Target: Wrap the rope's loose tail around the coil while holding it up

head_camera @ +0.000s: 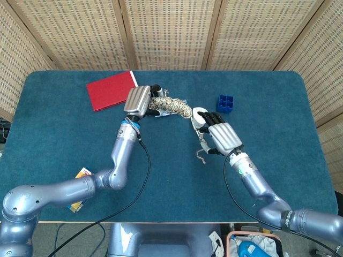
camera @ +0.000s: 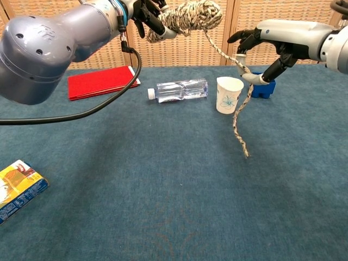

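Observation:
My left hand (head_camera: 138,100) (camera: 142,11) grips one end of the speckled rope coil (head_camera: 172,105) (camera: 191,14) and holds it high above the table. From the coil's right end the loose tail (camera: 224,54) slants down to my right hand (head_camera: 222,138) (camera: 274,41). That hand pinches the tail between thumb and a finger, its other fingers spread. Below the pinch the tail's free end (camera: 239,136) (head_camera: 201,151) hangs down over the blue table (camera: 163,190). The right hand is lower than the coil and to its right.
On the table stand a paper cup (camera: 229,94), a lying clear bottle (camera: 179,89), a small blue box (camera: 265,89) (head_camera: 225,103) and a red book (camera: 102,81) (head_camera: 111,90). A yellow snack box (camera: 16,187) lies at the front left.

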Controlling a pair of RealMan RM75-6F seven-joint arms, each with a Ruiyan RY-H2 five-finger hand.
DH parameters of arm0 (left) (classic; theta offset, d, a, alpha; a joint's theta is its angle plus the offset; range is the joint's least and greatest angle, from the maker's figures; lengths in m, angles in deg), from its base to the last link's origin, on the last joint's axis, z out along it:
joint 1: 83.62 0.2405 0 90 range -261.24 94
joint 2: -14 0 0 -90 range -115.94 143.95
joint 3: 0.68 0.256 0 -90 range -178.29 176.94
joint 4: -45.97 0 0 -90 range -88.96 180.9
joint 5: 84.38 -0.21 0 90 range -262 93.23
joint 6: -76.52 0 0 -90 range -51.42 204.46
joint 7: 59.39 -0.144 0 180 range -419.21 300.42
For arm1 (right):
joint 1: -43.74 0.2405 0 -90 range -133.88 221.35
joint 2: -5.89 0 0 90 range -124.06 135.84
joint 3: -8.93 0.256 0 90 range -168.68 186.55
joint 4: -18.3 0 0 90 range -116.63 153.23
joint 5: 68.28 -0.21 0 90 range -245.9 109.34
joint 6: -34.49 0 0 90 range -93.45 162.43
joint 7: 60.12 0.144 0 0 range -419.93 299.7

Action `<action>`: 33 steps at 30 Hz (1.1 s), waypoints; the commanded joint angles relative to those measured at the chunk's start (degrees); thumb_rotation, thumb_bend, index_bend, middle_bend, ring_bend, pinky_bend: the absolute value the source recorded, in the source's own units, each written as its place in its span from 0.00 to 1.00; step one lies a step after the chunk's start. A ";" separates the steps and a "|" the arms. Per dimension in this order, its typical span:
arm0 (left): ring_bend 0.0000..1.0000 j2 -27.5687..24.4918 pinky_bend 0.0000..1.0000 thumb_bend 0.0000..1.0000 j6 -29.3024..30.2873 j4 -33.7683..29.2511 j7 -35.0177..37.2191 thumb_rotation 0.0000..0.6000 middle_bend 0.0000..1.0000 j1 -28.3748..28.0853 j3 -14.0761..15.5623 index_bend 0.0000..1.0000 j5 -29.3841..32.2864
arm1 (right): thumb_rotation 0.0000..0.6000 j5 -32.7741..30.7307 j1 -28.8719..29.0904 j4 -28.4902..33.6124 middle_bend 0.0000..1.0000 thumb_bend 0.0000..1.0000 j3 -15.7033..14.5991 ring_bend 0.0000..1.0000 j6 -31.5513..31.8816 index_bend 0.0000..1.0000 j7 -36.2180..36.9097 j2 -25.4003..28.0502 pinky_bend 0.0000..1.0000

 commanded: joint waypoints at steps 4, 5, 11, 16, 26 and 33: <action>0.50 1.98 0.58 0.50 1.63 1.74 -1.50 1.00 0.67 -0.39 -0.54 0.84 -0.17 | 1.00 4.26 -0.98 0.71 0.02 0.48 -0.12 0.00 1.85 0.70 0.43 0.33 0.00; 0.50 2.34 0.58 0.50 1.75 2.10 -1.74 1.00 0.67 -0.48 -0.74 0.84 -0.02 | 1.00 4.79 -1.04 0.76 0.02 0.48 -0.06 0.00 1.97 0.70 0.58 0.38 0.00; 0.50 3.87 0.58 0.50 2.07 3.60 -3.19 1.00 0.67 -0.84 -1.45 0.84 0.20 | 1.00 6.60 -1.38 0.89 0.00 0.48 0.82 0.00 3.10 0.70 0.69 0.40 0.00; 0.50 4.34 0.58 0.50 1.91 4.29 -4.70 1.00 0.67 -0.78 -1.13 0.84 -0.20 | 1.00 7.95 -1.61 0.07 0.00 0.48 1.86 0.00 5.41 0.70 -0.52 -0.60 0.00; 0.51 5.99 0.60 0.50 2.14 6.31 -7.17 1.00 0.70 -1.47 0.05 0.85 -3.43 | 1.00 9.88 0.63 3.20 0.00 0.48 4.01 0.00 3.11 0.70 -1.92 1.32 0.00; 0.51 7.44 0.61 0.50 2.47 6.55 -9.64 1.00 0.70 -2.59 -1.97 0.85 -1.94 | 1.00 7.45 3.19 7.04 0.00 0.48 6.03 0.00 0.08 0.70 -6.25 3.54 0.00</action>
